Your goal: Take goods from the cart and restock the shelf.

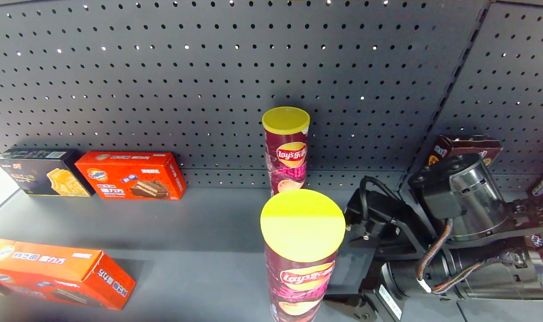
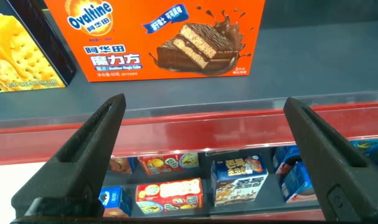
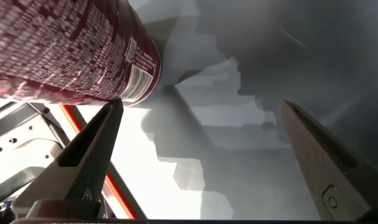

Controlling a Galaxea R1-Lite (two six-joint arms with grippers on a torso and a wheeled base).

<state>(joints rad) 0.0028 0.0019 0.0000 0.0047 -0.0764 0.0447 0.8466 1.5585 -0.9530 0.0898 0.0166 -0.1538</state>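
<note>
Black-and-silver right arm, with matte black wedge fingers on both grippers.

The right arm is built of angular matte black brackets and cylindrical joint housings in brushed silver-grey, one capped by a black disc with small screws in its face. A thin black cable loops over the forward bracket. A braided cable, dark with a coppery weave, ends at a white band. A white printed sticker sits on the black body. The left gripper and right gripper each carry two long, tapered black fingers with a faintly grainy surface.
</note>
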